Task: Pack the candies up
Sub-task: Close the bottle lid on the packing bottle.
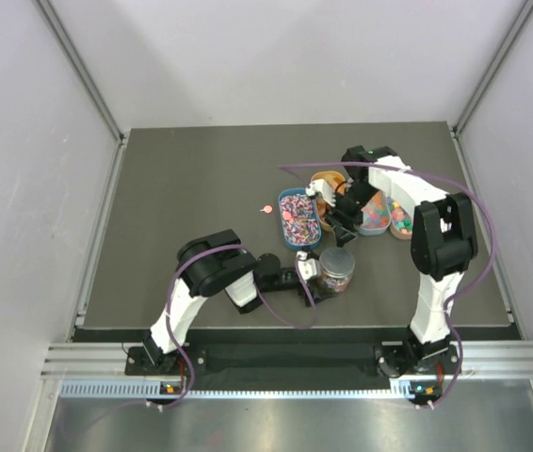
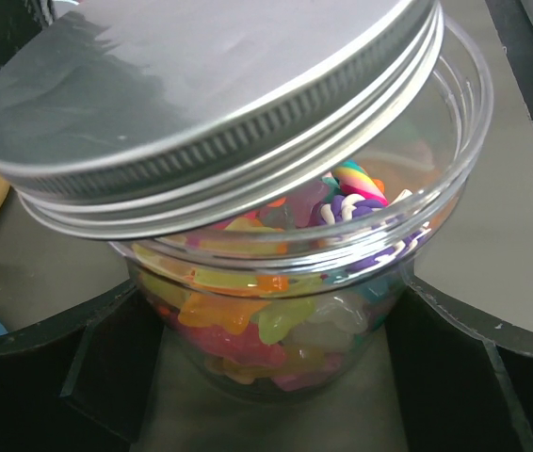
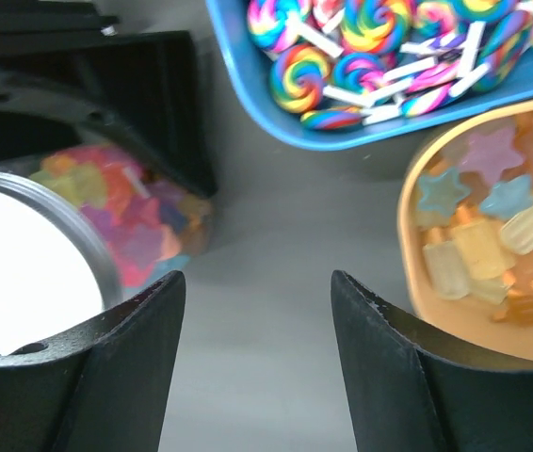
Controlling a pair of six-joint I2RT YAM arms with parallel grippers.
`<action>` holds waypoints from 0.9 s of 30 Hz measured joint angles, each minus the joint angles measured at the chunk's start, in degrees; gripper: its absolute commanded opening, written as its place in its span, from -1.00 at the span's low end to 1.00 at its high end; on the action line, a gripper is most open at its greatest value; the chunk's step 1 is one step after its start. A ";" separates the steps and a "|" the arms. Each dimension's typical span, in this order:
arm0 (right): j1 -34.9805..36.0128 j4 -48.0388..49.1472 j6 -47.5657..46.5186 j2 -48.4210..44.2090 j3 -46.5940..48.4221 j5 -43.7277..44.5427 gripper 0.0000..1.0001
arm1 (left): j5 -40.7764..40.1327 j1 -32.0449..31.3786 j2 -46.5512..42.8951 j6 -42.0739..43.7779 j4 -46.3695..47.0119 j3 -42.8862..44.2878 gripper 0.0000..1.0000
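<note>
The left gripper [image 2: 271, 330] is spread wide and clasps the clear jar [image 2: 436, 160], whose metal lid [image 2: 201, 85] sits tilted on the rim. The right gripper [image 3: 255, 301] hangs part open and empty above the bare dark worktop [image 3: 266, 217]. The candies [image 2: 238, 320] fill the jar, and more lie in the blue tray [image 3: 234, 42] and the orange tray [image 3: 406, 226] just beside it. Pale walls [image 1: 22, 141] enclose the worktop.
</note>
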 measured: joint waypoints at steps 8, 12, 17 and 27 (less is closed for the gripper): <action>0.37 -0.39 -0.07 -3.85 -1.44 -0.04 0.26 | -0.02 0.00 0.24 -0.09 -0.02 0.42 -1.00; 0.37 -0.61 -0.07 -4.55 -1.46 -0.07 0.26 | -0.04 0.00 0.26 -0.42 -0.02 0.46 -1.00; 0.48 -0.98 -0.07 -4.83 -1.57 -0.22 0.26 | -0.04 0.04 0.31 -0.90 -0.02 0.48 -1.00; 0.98 -1.46 0.00 -6.43 -3.08 -0.48 0.26 | 0.42 0.35 0.59 -2.21 -0.02 0.74 -1.00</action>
